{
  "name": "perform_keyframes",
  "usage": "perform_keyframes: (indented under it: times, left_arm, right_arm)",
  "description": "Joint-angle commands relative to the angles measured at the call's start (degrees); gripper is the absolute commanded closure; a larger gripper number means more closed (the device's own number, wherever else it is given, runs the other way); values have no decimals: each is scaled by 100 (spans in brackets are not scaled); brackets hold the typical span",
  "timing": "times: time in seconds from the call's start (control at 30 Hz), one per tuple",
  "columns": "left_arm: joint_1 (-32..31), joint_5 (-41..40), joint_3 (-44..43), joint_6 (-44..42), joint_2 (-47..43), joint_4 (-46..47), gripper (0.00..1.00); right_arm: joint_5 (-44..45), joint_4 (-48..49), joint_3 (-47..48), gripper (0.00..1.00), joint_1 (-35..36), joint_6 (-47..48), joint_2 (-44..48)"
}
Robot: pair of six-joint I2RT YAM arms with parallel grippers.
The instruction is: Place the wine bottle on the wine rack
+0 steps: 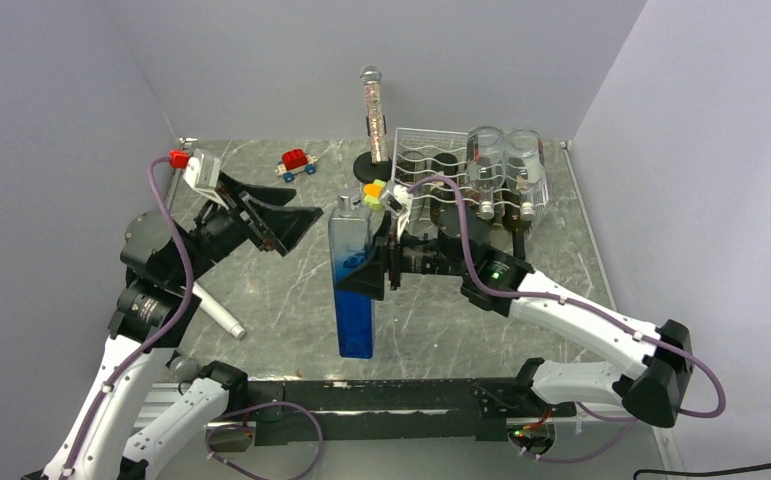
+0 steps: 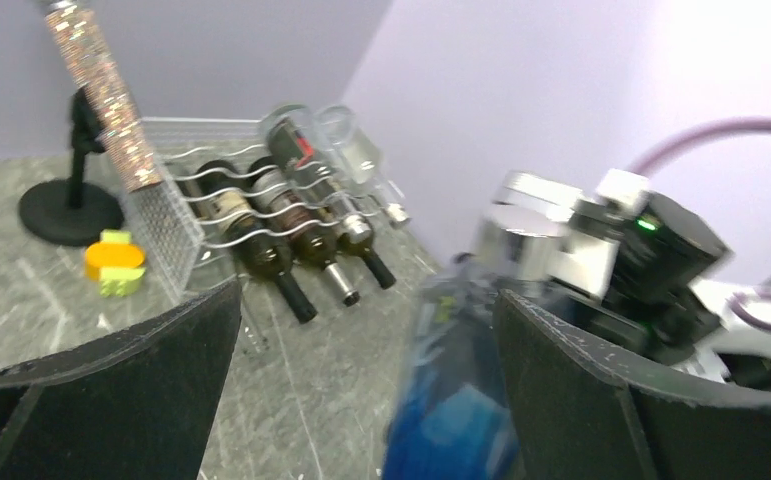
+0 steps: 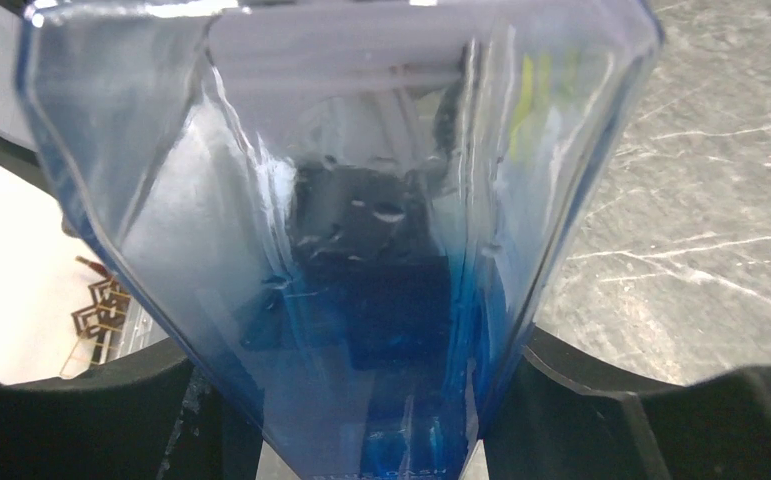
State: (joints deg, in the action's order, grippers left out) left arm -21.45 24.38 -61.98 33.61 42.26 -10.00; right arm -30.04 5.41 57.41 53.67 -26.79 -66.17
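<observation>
The wine bottle (image 1: pixel 353 290) is a tall, square, clear bottle with blue liquid and a silver cap, held upright above the table. My right gripper (image 1: pixel 371 268) is shut on its body from the right; in the right wrist view the bottle (image 3: pixel 361 250) fills the space between the black fingers (image 3: pixel 601 400). My left gripper (image 1: pixel 301 208) hangs open a short way to the bottle's left, touching nothing. Its wrist view shows the blurred bottle (image 2: pixel 481 400) near the right finger. The white wire wine rack (image 1: pixel 431 140) stands at the back right.
The rack (image 2: pixel 176 215) holds several dark bottles (image 2: pixel 261 240) and two clear ones (image 1: pixel 506 160). A glitter tube on a black stand (image 1: pixel 371 110) rises left of it. A yellow-orange block (image 1: pixel 372 190), a red toy car (image 1: pixel 298 162) and a white marker (image 1: pixel 219 312) lie about.
</observation>
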Motion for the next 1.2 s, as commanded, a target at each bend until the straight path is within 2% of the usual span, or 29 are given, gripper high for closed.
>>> perform_keyframes:
  times: [0.0,0.13,0.23,0.37,0.47,0.53,0.63,0.7,0.93,1.17]
  left_arm:
    - [19,-1138,-245,411,314,-758,1]
    - [18,-1332,-240,535,438,-1010,1]
    - [24,-1163,61,382,256,-755,1]
    - [21,79,379,-62,-51,-113,1]
    - [18,1416,589,-195,-228,321,1]
    - [25,2174,790,191,-300,724,1]
    - [19,3204,1217,1080,-324,2024,1]
    - [18,3235,1454,1362,-332,2488,1]
    - [-125,3207,1894,1272,-437,2857,1]
    - [-806,3040,2104,1112,-142,2844,1]
  right_arm:
    - [387,638,300,100,-6,126,760]
    - [639,384,384,100,-6,279,962]
    - [773,334,419,100,-6,318,1081]
    - [976,292,486,100,-6,299,1162]
    - [1251,383,488,100,-6,268,1217]
    - [1445,444,506,100,-6,283,1251]
    - [1619,525,578,100,-6,317,1264]
    - [1627,713,604,100,-1,270,1275]
    - [1279,1509,757,100,-6,-6,1165]
    - [984,2365,662,100,-6,-388,970]
